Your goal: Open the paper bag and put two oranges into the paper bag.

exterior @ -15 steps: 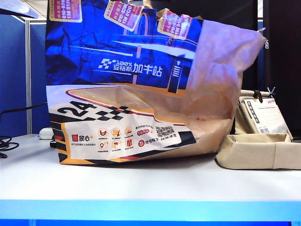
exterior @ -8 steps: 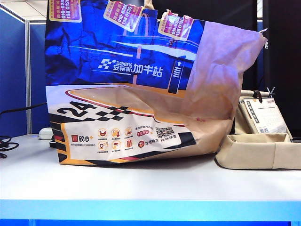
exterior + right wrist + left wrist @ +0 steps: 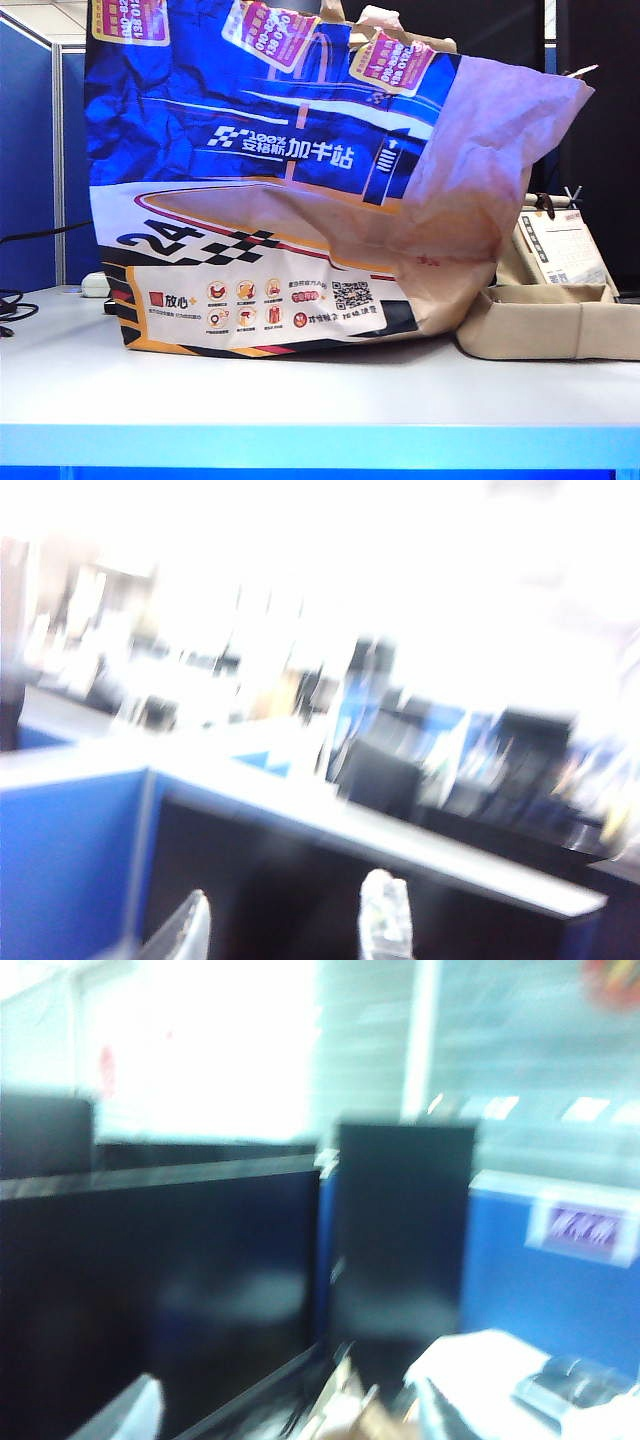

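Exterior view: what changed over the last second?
The paper bag shifted: its top edge spread wider, the printed face slid slightly left, and its brown right side bulged out rightward and slightly lower. The bag's base, the beige fabric tray and the calendar stayed put. No gripper or orange shows in the exterior view.

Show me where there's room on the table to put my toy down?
The table is bare along its front edge, before the paper bag and beige fabric tray. Bag and tray sit close together; that gap is crowded.
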{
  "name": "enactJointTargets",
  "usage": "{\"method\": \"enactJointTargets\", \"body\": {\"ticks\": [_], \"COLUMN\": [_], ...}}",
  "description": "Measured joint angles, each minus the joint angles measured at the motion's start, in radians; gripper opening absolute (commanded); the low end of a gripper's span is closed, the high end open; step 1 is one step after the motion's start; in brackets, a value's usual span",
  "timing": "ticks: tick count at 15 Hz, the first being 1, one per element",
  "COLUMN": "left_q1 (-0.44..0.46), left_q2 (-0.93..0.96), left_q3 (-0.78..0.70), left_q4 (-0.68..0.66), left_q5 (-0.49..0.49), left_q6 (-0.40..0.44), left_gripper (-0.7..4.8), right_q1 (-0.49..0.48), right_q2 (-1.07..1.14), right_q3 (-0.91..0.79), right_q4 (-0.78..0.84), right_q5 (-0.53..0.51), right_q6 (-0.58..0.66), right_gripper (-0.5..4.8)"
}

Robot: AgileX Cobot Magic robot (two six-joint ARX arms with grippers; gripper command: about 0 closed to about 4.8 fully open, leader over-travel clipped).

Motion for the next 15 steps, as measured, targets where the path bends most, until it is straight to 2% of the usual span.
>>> {"method": "enactJointTargets", "body": {"ticks": [1, 3, 4, 5, 6, 7, 8, 9, 10, 11, 12, 13, 14, 15], "left_q1": [0.0, -0.015, -0.014, -0.003, 0.036, 0.06, 0.043, 0.012, -0.01, -0.014, -0.014, -0.014, -0.014, -0.013], "left_q2": [0.001, 0.011, 0.014, 0.006, -0.031, -0.071, -0.106, -0.129, -0.16, -0.231, -0.332, -0.454, -0.568, -0.689], "left_q3": [0.002, 0.002, -0.002, -0.005, -0.005, -0.002, 0.001, -0.006, -0.035, -0.084, -0.144, -0.217, -0.296, -0.396], "left_q4": [0.019, -0.063, -0.097, -0.092, -0.047, -0.008, 0.01, 0.013, -0.004, -0.064, -0.175, -0.29, -0.374, -0.437], "left_q5": [0.0, 0.01, 0.014, 0.013, 0.021, 0.046, 0.084, 0.132, 0.143, 0.097, -0.053, -0.253, -0.414, -0.512], "left_q6": [-0.027, -0.005, 0.025, 0.029, 0.019, 0.017, 0.016, 0.017, 0.022, 0.05, 0.122, 0.188, 0.222, 0.229], "left_gripper": [3.31, 3.31, 3.31, 3.3, 3.3, 3.29, 3.03, 2.36, 1.69, 1.65, 1.65, 1.65, 1.65, 1.64], "right_q1": [0.0, 0.0, 0.005, 0.002, -0.002, -0.002, -0.002, -0.002, -0.002, -0.003, -0.004, -0.004, -0.004, -0.005], "right_q2": [-0.037, -0.04, -0.043, -0.053, -0.099, -0.185, -0.27, -0.351, -0.423, -0.501, -0.569, -0.643, -0.708, -0.747], "right_q3": [0.004, -0.008, -0.074, -0.127, -0.181, -0.202, -0.209, -0.228, -0.266, -0.324, -0.38, -0.459, -0.573, -0.676], "right_q4": [-0.014, -0.203, -0.274, -0.302, -0.313, -0.309, -0.282, -0.245, -0.228, -0.245, -0.267, -0.275, -0.277, -0.283], "right_q5": [0.06, 0.309, 0.47, 0.582, 0.646, 0.557, 0.447, 0.369, 0.347, 0.348, 0.354, 0.364, 0.371, 0.37], "right_q6": [-0.001, -0.045, -0.066, -0.074, -0.072, -0.026, 0.023, 0.05, 0.062, 0.071, 0.097, 0.141, 0.188, 0.22], "right_gripper": [1.75, 1.66, 1.66, 1.66, 1.66, 1.65, 1.52, 1.38, 1.38, 1.38, 1.38, 1.38, 1.38, 1.38]}}
